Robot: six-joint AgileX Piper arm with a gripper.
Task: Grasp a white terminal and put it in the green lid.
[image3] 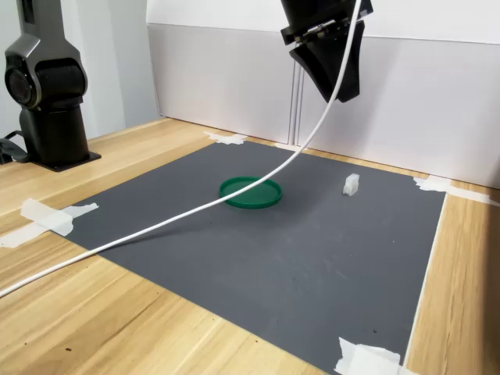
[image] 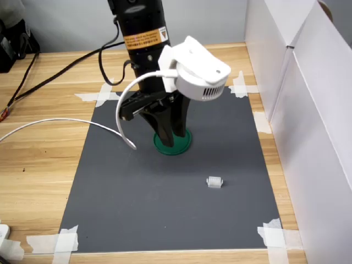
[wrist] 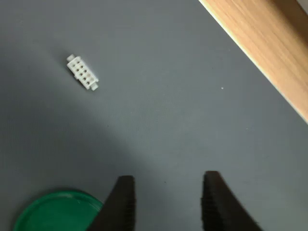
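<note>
The black two-fingered claw [wrist: 166, 204] is spread apart, a clear gap showing between its two dark fingers [wrist: 121, 204] in the wrist view; nothing is held between them and they touch nothing. In the second exterior view the claw [image3: 332, 66] hangs high above the dark grey rectangular mat [image3: 312, 258], well clear of its surface.

The tiny translucent-white blocky plastic terminal [image: 214, 182] lies on the mat, well apart from the claw. In the first exterior view it sits nearer the camera than the flat round dark-green plastic lid [image: 184, 144] and toward the first exterior view's right of it; in the second exterior view the terminal [image3: 351, 184] lies to the second exterior view's right of the lid [image3: 250, 192], not touching it. The lid is empty. In the wrist view the terminal's [wrist: 82, 72] pin holes face upward.

The mat is fixed to the light wooden tabletop [image: 38, 165] with white tape strips [image: 55, 242] at its corners. A white cable [image3: 195, 211] trails from the arm across the mat.
</note>
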